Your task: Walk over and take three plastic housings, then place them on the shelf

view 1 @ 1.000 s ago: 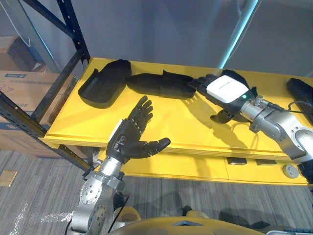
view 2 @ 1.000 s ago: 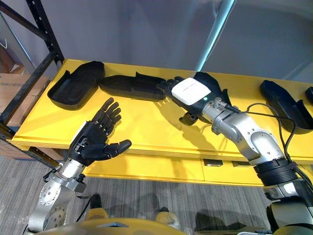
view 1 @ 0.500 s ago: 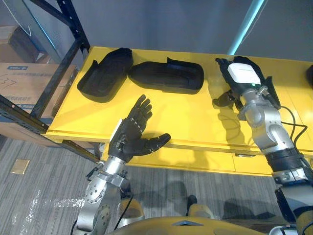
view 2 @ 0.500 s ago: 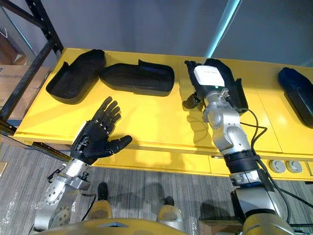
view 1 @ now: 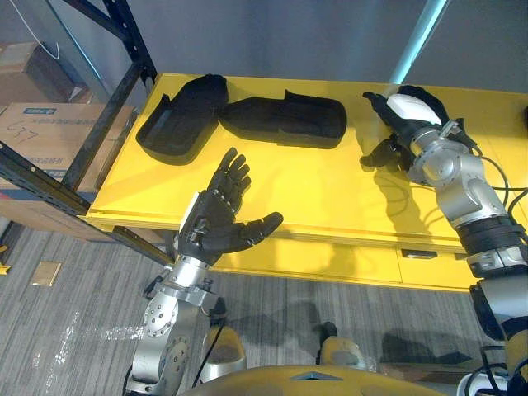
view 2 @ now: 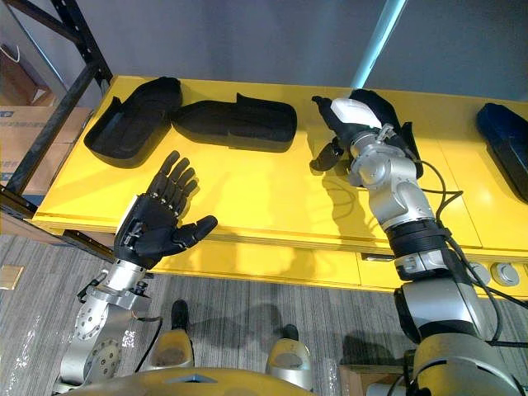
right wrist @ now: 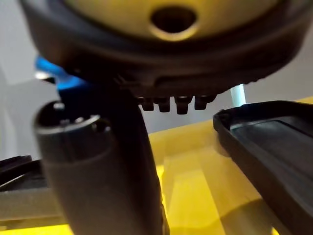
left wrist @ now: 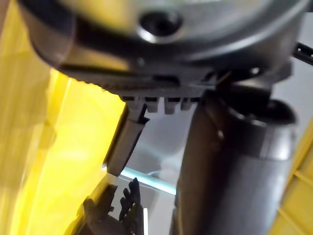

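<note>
1. I am watching the yellow shelf (view 1: 330,198) from above. Two black housings are lying on it side by side, one (view 1: 180,124) at 11 o'clock and the other (view 1: 285,124) at 12 o'clock, just about touching at their near ends.
2. The third housing (right wrist: 266,147) is resting on the shelf at 1 o'clock, right by the right hand (view 2: 356,115).
3. The right hand is hanging over that housing with its fingers (view 1: 375,103) stretched out. In the wrist view, bare yellow shelf is showing between its thumb and the housing, so I am reading it as released and grasping nothing.
4. The left hand (view 1: 216,227) is hovering at 7 o'clock over the shelf's front edge, palm up and relaxed, carrying nothing.
5. One more dark housing (view 2: 505,157) is sitting well apart at 3 o'clock.
6. I am judging that we are finishing the placing step, with all three housings down on the shelf.
7. For the next move, I am planning to move the right hand left to the middle housing and grasp it, keeping the thumb from snagging the third housing's rim and dragging it.
</note>
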